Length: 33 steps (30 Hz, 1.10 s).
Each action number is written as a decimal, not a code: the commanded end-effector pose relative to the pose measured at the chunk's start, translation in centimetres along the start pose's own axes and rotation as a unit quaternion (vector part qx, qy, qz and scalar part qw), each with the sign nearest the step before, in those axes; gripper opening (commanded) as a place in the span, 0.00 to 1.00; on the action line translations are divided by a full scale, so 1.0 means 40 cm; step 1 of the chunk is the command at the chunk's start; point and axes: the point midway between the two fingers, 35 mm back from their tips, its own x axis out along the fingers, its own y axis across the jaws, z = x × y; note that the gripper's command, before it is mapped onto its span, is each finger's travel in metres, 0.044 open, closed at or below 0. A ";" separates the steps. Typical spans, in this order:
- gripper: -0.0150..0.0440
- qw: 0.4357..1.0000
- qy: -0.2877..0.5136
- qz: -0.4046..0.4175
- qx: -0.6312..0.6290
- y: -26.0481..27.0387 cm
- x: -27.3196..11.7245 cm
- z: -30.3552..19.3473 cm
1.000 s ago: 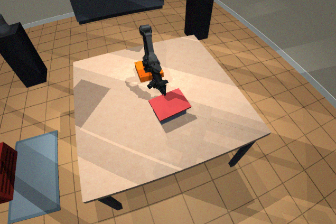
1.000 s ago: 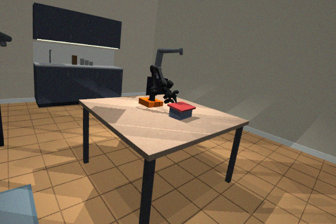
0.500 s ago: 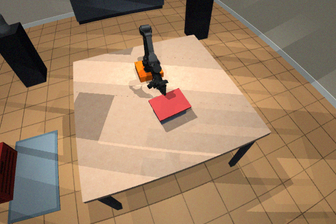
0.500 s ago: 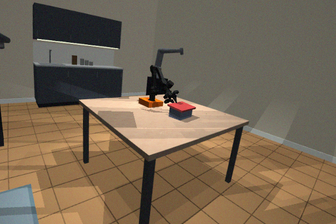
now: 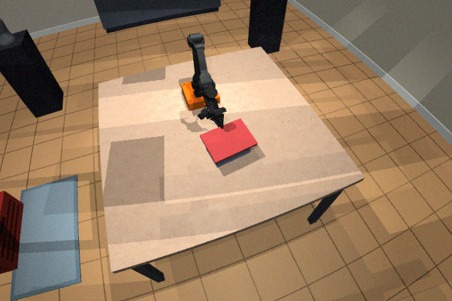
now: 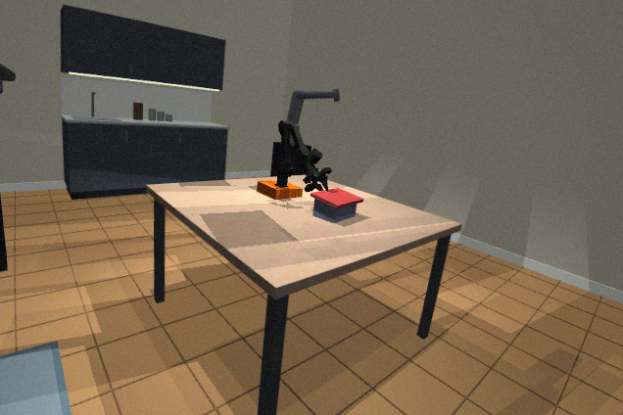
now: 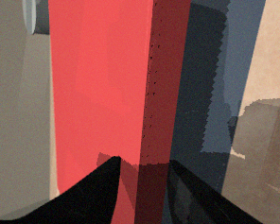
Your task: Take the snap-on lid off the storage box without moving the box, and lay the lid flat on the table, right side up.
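Observation:
The red lid [image 5: 228, 142] [image 6: 336, 197] [image 7: 99, 84] lies over the dark blue storage box [image 5: 234, 157] [image 6: 334, 212] [image 7: 236, 60], red top up, overhanging its walls. The box stands on the table. My gripper [image 5: 222, 126] [image 6: 327, 190] [image 7: 144, 165] is shut on the lid's edge on the robot's side. In the wrist view one finger is over the lid's top and the other is beside its rim, on the box-wall side. The lid looks nearly level; whether a small gap separates it from the box, I cannot tell. The inside of the box is hidden.
The wooden table [image 5: 135, 231] [image 6: 252, 249] carries the box. The orange base block [image 5: 187, 96] [image 6: 266, 190] under my arm stands behind the box. Black pedestals and a dark kitchen counter stand beyond the table.

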 end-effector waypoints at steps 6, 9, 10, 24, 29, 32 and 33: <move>0.25 1.000 0.000 0.000 0.001 0.002 0.002 0.000; 0.25 1.000 0.000 0.000 0.001 0.002 0.003 0.000; 0.25 1.000 0.000 0.000 0.001 0.002 0.003 0.000; 0.25 1.000 -0.001 0.000 0.001 0.004 0.002 0.000; 0.25 1.000 -0.002 0.000 0.002 0.017 -0.008 0.000; 0.25 1.000 -0.002 0.000 0.002 0.025 -0.014 0.000; 0.25 1.000 -0.002 0.000 0.002 0.028 -0.016 0.000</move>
